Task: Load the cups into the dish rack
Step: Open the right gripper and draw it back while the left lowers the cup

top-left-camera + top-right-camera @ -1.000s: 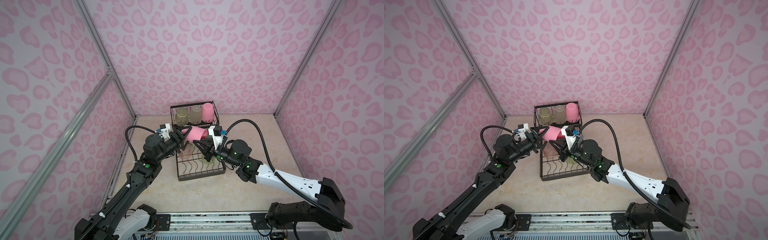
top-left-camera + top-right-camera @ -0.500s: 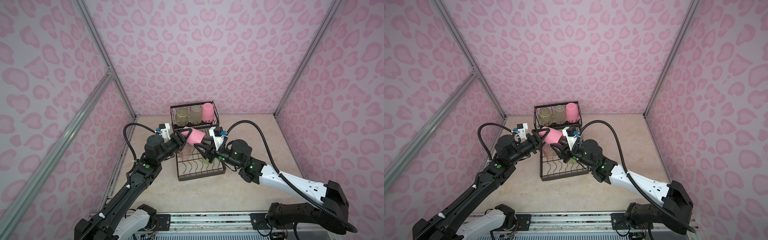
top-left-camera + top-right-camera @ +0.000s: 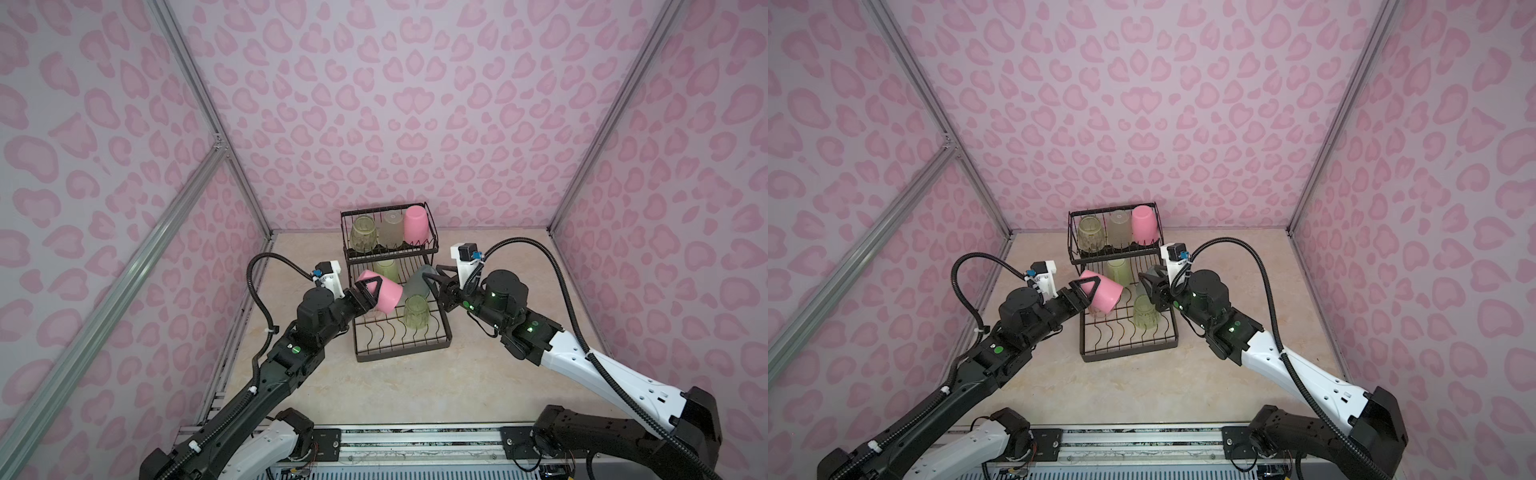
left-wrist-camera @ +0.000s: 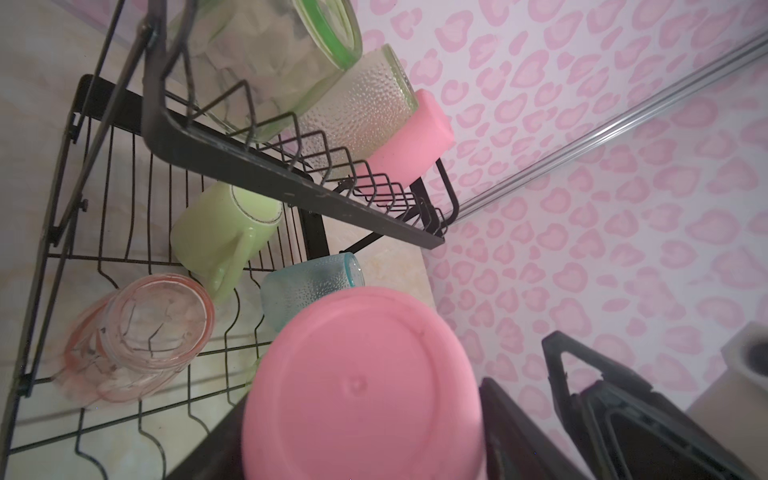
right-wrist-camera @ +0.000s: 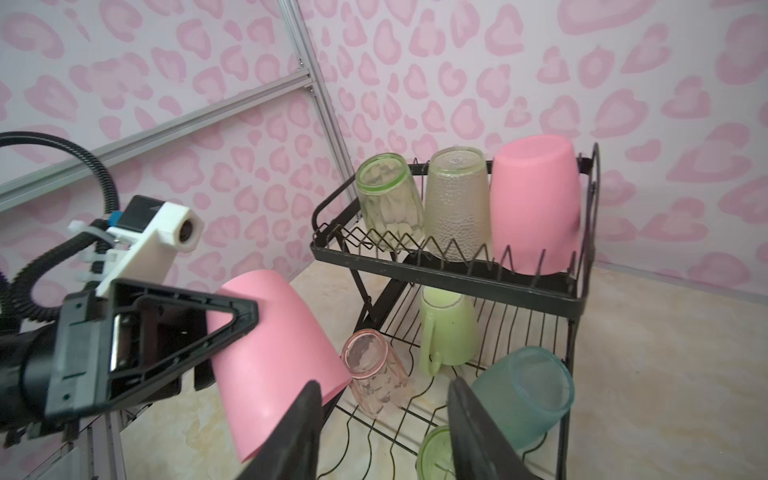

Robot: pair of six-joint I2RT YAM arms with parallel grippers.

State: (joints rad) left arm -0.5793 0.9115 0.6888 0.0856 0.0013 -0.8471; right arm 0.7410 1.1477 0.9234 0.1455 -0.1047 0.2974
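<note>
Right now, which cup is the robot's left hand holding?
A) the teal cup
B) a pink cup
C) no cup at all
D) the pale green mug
B: the left gripper is clamped on the pink cup, which hangs tilted at the left side of the dish rack; the teal cup and green mug sit in the rack.

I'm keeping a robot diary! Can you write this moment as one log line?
left gripper: shut on pink cup, tilted | place: at dish rack lower tray, not set down | right gripper: jaws open, empty
</note>
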